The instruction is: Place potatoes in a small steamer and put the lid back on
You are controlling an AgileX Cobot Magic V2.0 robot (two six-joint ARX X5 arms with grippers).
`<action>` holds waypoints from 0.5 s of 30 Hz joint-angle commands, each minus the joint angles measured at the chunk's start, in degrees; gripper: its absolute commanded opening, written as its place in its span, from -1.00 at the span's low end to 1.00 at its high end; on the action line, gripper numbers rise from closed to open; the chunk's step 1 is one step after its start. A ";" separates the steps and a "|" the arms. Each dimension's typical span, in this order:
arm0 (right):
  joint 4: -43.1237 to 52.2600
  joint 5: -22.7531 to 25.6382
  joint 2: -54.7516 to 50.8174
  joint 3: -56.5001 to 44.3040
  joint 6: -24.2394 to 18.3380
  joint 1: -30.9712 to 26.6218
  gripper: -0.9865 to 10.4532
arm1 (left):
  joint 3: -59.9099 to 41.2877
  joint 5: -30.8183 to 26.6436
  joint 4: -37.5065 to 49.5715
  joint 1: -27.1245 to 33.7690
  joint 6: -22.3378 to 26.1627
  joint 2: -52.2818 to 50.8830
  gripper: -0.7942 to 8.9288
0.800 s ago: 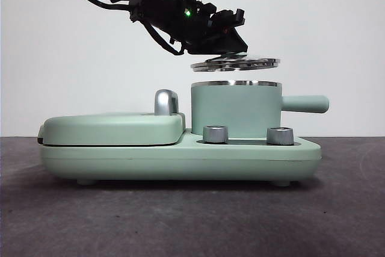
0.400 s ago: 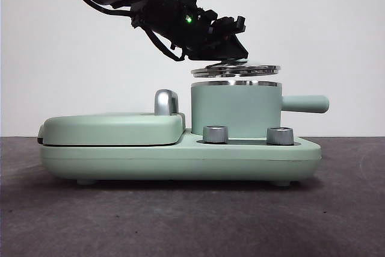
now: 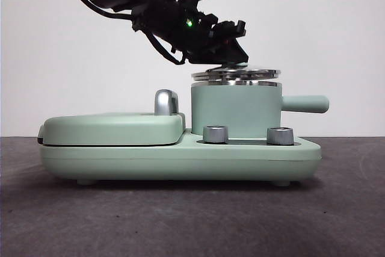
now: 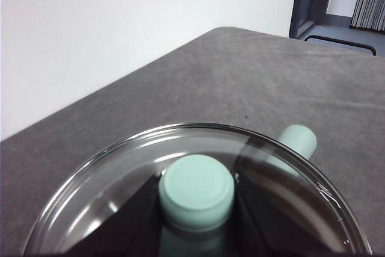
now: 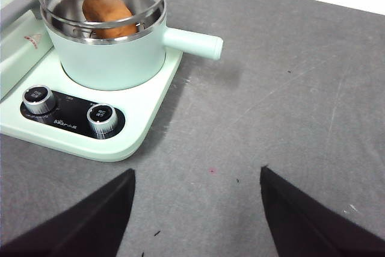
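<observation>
Desk (image 3: 192,221): grey, carrying a mint green cooker base (image 3: 180,157) with two steel dials (image 3: 215,134), on which the steamer pot (image 3: 236,109) stands, its straight handle out to one side. Lid (image 3: 236,74): sits level just over the pot's steel rim, contact not determinable, with the left tool (image 3: 231,58) clamped on its green knob (image 4: 196,192). Right tool (image 5: 195,209): jaws spread wide, holding nothing, high over bare desk well apart from the pot; potato (image 5: 108,13) lies inside the pot.

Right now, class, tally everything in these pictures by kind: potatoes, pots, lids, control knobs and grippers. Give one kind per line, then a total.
Potato: 1
Steamer pot: 1
Glass lid: 1
Control knobs: 2
Grippers, left gripper and right gripper: 2
Total: 7
</observation>
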 commanded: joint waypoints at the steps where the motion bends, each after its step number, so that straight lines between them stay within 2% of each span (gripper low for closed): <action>1: 0.28 0.24 0.11 0.33 0.63 0.24 -0.26 | 2.05 0.31 1.77 -0.70 -0.39 1.16 -0.81; 9: -0.92 0.24 0.11 0.33 0.63 0.24 -0.26 | 2.05 0.31 -2.40 -0.68 -0.39 1.16 -0.81; 15: -1.22 0.24 0.11 0.33 0.66 0.24 -0.26 | 2.05 0.31 -2.23 -0.70 0.24 1.27 -0.81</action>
